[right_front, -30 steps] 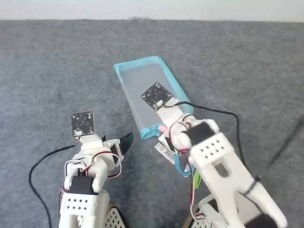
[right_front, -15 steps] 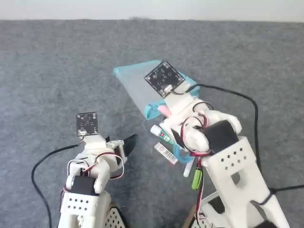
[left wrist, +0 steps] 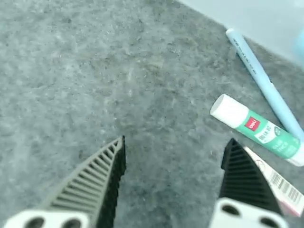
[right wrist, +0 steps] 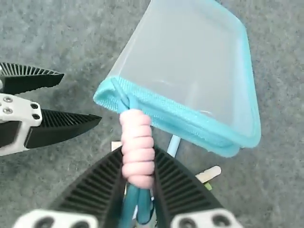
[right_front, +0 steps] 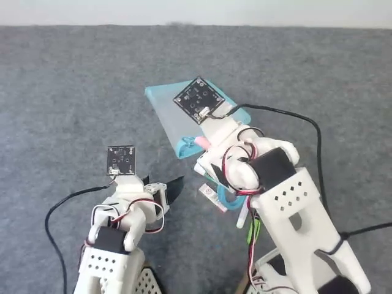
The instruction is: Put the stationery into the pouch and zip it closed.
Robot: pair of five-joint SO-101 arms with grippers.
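High view: pouch (right_front: 169, 114) runs lengthwise away, mouth at right claw (right_front: 199, 144).

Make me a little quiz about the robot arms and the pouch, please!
1. True or false: the glue stick is already inside the pouch.
2. Pick one: what is the right end effector gripping? A) the pink coiled pull on the pouch's corner, B) the glue stick, C) nothing.
3. Fill the gap: the left end effector hangs over the grey table with its jaws ____.

Key: 1 false, it lies on the table. 2 A. 3 open.
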